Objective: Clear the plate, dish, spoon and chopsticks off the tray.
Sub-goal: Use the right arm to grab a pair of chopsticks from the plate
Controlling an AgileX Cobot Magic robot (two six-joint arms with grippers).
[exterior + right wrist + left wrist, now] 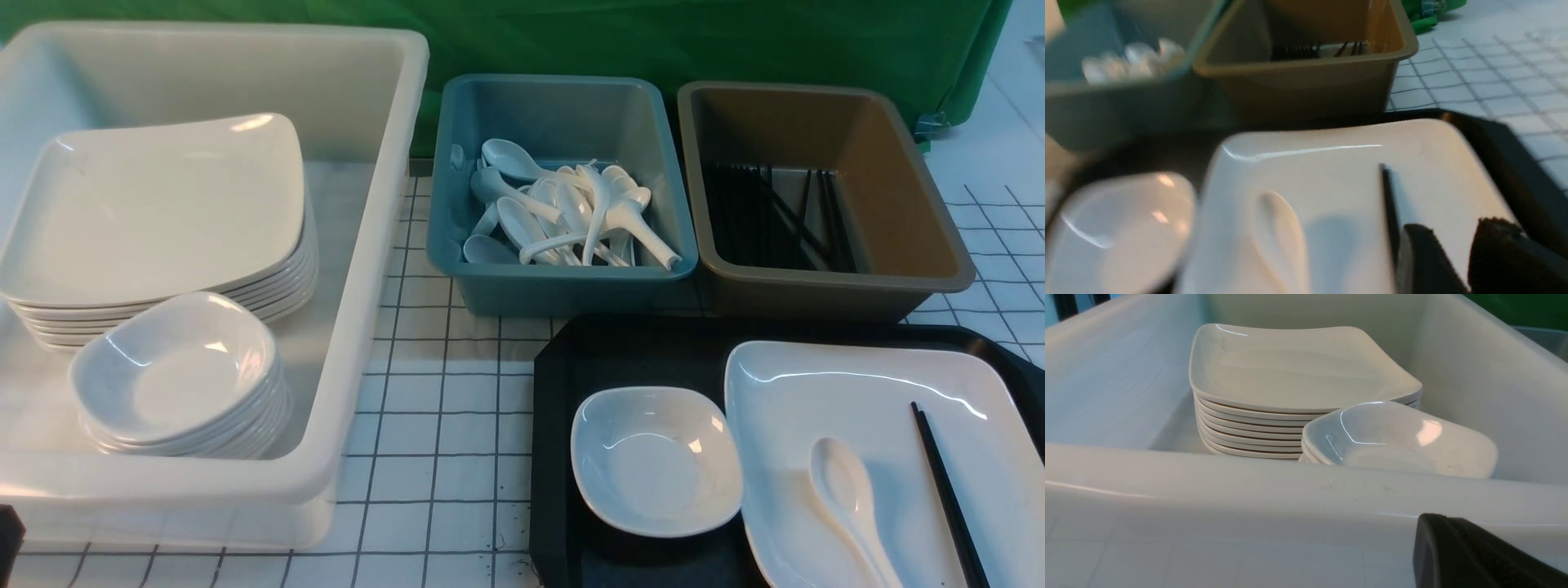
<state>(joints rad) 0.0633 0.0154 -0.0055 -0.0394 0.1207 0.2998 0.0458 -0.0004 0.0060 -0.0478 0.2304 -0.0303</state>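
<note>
Black plastic fills the lower right of the front view: the tray (620, 351), with nothing cleared off it yet. The dish (653, 461) sits on its left part, just beside the plate (865, 392), which covers the right part. On the plate lie the spoon (845, 490) and, to its right, the chopsticks (947, 490), running off the bottom edge.

My right claw (1453, 234) shows only in its own blurred wrist view. Its fingers are apart with bare plate between them, the chopsticks are just beside one finger, and it grips nothing.

My left claw (1470, 555) is clenched, facing the white tub (367, 245) at the left, which holds a stack of plates (155, 212) and a stack of small dishes (180, 376). I see a blue bin (563, 294) at upper centre and a brown bin (816, 298) at upper right.
</note>
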